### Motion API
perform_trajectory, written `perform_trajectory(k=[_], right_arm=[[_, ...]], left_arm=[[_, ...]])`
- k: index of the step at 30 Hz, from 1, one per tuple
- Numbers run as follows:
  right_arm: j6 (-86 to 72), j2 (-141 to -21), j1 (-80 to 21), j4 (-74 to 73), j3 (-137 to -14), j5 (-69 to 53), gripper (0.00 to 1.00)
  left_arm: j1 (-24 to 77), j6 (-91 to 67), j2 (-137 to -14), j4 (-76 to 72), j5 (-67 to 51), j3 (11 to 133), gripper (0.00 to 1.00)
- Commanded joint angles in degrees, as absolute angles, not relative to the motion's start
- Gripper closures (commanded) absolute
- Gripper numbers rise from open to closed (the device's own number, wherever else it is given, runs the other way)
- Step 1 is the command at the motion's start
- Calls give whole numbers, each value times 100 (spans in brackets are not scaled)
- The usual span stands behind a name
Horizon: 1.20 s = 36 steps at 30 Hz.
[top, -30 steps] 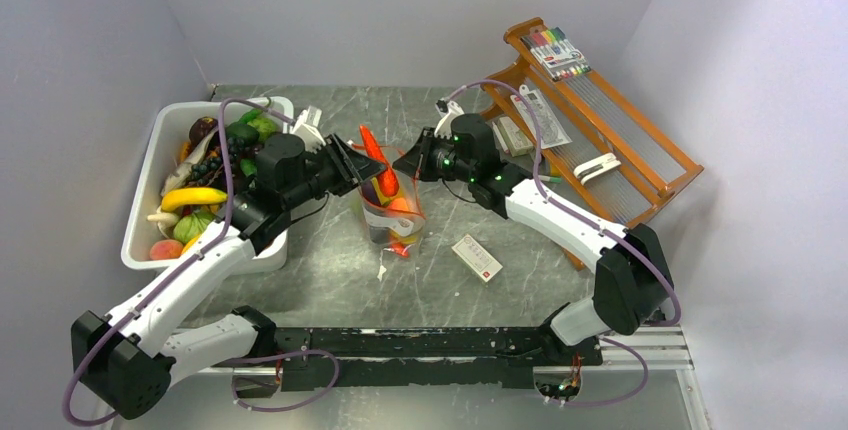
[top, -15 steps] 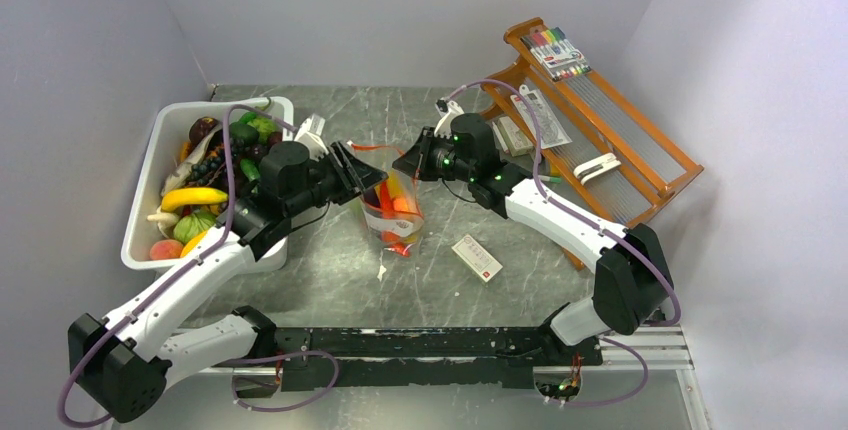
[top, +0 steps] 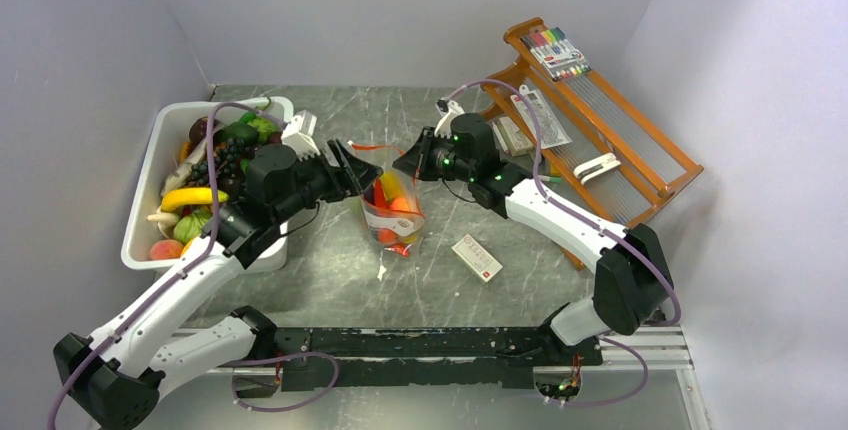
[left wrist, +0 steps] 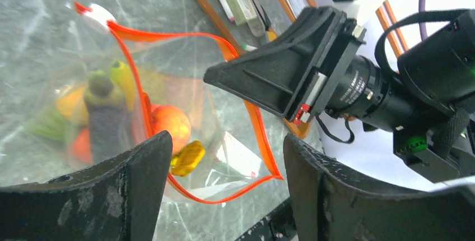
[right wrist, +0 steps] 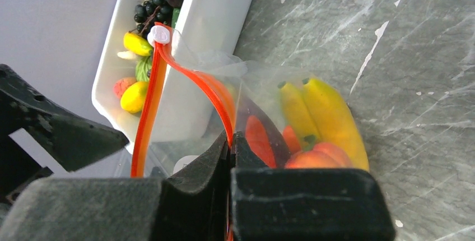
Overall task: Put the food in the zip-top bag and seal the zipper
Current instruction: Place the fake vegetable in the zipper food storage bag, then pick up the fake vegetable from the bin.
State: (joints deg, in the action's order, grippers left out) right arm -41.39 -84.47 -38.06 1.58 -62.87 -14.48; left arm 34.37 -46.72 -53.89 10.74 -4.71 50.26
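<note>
The clear zip-top bag (top: 392,218) stands open at mid-table. It holds a banana (right wrist: 330,112), a peach (right wrist: 313,157), a red-orange piece (right wrist: 259,139) and an eggplant (left wrist: 103,126). My right gripper (top: 408,163) is shut on the bag's red-orange zipper (right wrist: 215,92) at the mouth's right edge and holds it up; the pinch shows in the right wrist view (right wrist: 231,140). My left gripper (top: 350,172) is open and empty, just left of and above the mouth (left wrist: 227,190). More food (top: 205,175) lies in the white tub.
The white tub (top: 150,130) stands at the left, beside my left arm. A small white-and-red box (top: 477,257) lies right of the bag. A wooden rack (top: 640,165) with a markers pack (top: 555,50) fills the back right.
The left gripper held an orange carrot over the bag's mouth a second ago; the carrot has dropped inside, and the open gripper has barely moved. The right gripper has not moved.
</note>
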Motion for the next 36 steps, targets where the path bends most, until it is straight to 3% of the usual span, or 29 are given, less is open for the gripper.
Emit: perform_trajectory(k=[1,5,15,25,29,36], right_arm=[[-4075,-8226,-3841,195,-6312,-1292,100],[-4017,-8117,-3846,201,-6244,-1234,100],[-4032,-7918,-3844,411,-5893,-1323,100],[-3942,-7584,-3833,604,-5576,-1426,100],[-4054,-7515,-3837,877,-5416,-1594,100],[-3923,-7409,-3832,756,-5442,-1712,100]], left_arm=[[3478,-3717,-5348,1815,473,5646,26],[3480,-3486,-5612,2839,1654,6259,12],[2927,-3308,-6169,3795,3248,7202,0],[814,-3615,-6132,3486,2438,6717,13],[281,-3001,-6563,3350,2132,6805,12],[-315,-2521,-7812,3243,1630,7163,28]])
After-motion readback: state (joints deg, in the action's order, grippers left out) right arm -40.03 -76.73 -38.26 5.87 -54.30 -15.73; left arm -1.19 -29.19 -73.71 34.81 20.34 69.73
